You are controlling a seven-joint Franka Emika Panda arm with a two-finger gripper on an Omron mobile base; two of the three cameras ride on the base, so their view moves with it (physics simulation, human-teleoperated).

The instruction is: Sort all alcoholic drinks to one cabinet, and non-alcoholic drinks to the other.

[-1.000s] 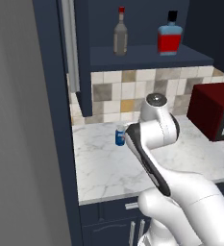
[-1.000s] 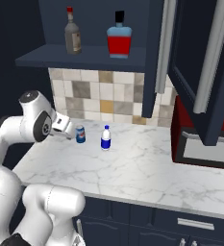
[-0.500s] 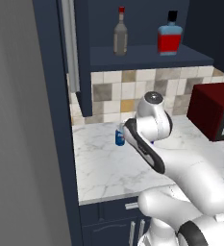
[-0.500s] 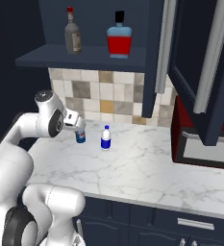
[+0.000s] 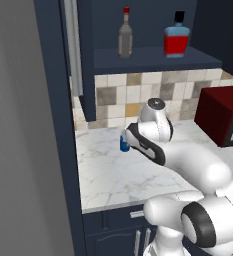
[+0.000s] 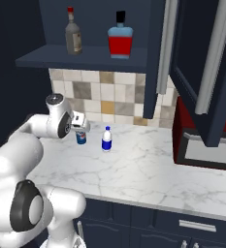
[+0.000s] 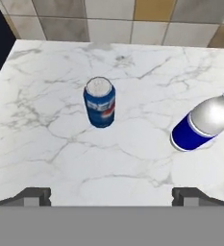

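Note:
The short blue can (image 7: 100,102) stands upright on the marble counter (image 7: 46,144), with the white bottle (image 7: 205,122) with a blue label to its right. My gripper (image 7: 111,194) is open and hovers just above and in front of the can, touching nothing. In the right base view the gripper (image 6: 80,127) sits right over the can (image 6: 81,137), and the white bottle (image 6: 106,139) stands beside it. The grey-brown red-capped bottle (image 6: 73,34) and the square red bottle (image 6: 120,39) stand on the shelf of the open navy upper cabinet (image 6: 85,60). My arm partly hides the can (image 5: 122,144).
A dark red microwave (image 6: 201,140) stands at the counter's right end. Two open navy cabinet doors (image 6: 206,72) with silver bar handles (image 6: 165,46) hang out over the counter. Another open door (image 5: 80,55) stands left of the shelf. A tiled wall (image 6: 104,97) backs the counter.
The arm has reached forward and the open gripper has moved from beside the can to right over it. The can and the bottles have not moved.

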